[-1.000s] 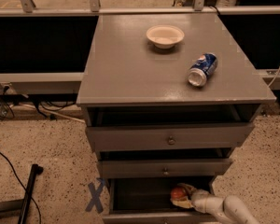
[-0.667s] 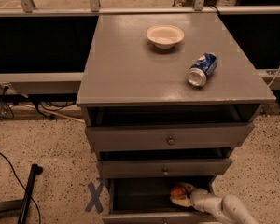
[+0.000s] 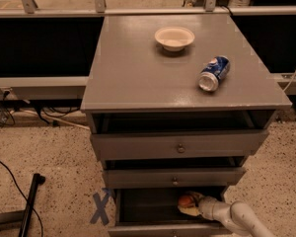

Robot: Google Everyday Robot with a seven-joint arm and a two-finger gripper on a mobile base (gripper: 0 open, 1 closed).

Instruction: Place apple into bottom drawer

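The bottom drawer (image 3: 138, 209) of the grey cabinet is pulled open, with a dark inside. The red-orange apple (image 3: 186, 204) is inside it, right of the middle and low over the drawer floor. My gripper (image 3: 193, 203) reaches in from the lower right on a white arm (image 3: 237, 217). Its fingers are closed around the apple's right side. I cannot tell whether the apple touches the drawer floor.
The two drawers above are slightly open: the top one (image 3: 180, 144) and the middle one (image 3: 173, 177). On the cabinet top (image 3: 138, 73) stand a white bowl (image 3: 174, 37) and a blue soda can (image 3: 214, 73) on its side. A blue X mark (image 3: 101, 207) and a black pole (image 3: 30, 201) are on the floor at left.
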